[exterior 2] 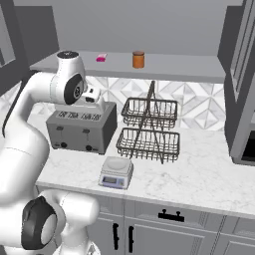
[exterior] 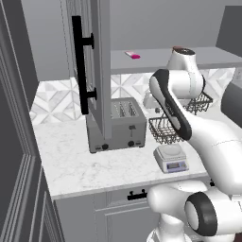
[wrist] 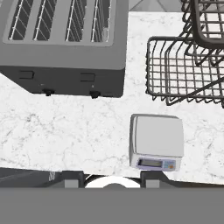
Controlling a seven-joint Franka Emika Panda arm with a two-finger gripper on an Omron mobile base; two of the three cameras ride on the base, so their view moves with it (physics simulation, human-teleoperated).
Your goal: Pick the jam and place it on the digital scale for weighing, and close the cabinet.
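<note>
The jam (exterior 2: 138,59) stands on the open cabinet (exterior: 92,71) shelf, well above and apart from the fingers (wrist: 72,178), which point down at the bench (wrist: 65,131) left of the scale (wrist: 156,141), beside the toaster (wrist: 65,43). The fingers appear spread and hold nothing.

A home kitchen: a marble counter (exterior 2: 199,174) carries a toaster (exterior 2: 79,129) and wire baskets (exterior 2: 149,132), below grey wall cabinets (exterior: 97,71) and patterned backsplash tiles (exterior 2: 199,107).
</note>
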